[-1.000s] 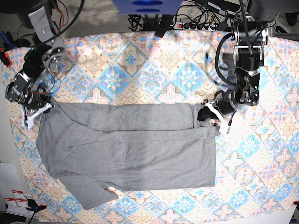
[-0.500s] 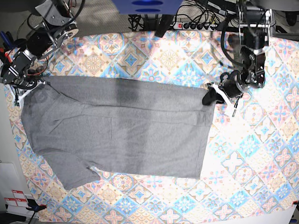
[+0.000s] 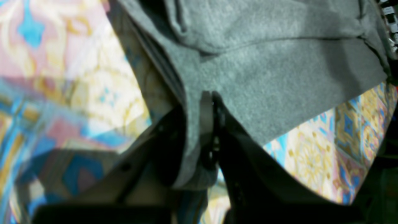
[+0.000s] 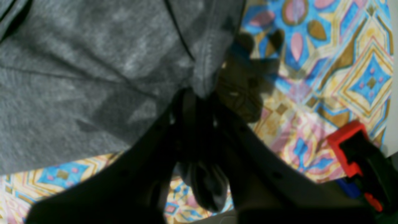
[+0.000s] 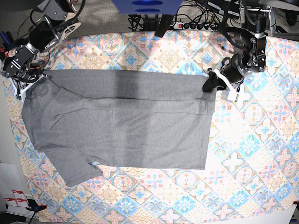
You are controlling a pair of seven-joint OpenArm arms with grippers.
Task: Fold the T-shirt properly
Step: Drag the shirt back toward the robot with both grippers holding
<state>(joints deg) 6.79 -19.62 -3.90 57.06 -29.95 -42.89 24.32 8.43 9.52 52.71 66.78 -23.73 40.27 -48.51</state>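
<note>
The grey T-shirt [image 5: 121, 126] lies spread across the patterned tablecloth [image 5: 261, 140], with a sleeve hanging toward the near left. My left gripper [image 5: 211, 85] is shut on the shirt's far right corner. The left wrist view shows the grey T-shirt fabric [image 3: 279, 62] pinched in that gripper [image 3: 207, 102]. My right gripper [image 5: 23, 86] is shut on the far left corner. In the right wrist view a hemmed edge of the T-shirt [image 4: 77, 77] is bunched in the right gripper [image 4: 199, 99]. The far edge runs taut and straight between the two grippers.
A power strip [image 5: 198, 25] and cables lie beyond the table's far edge, beside a blue object [image 5: 147, 5]. A red clamp [image 4: 351, 146] sits at the table's edge close to the right gripper. Bare tablecloth surrounds the shirt on the right and near sides.
Both grippers have pulled the shirt's far edge toward the back of the table. The upper layer is still folded over, and the whole shirt has slid back and left.
</note>
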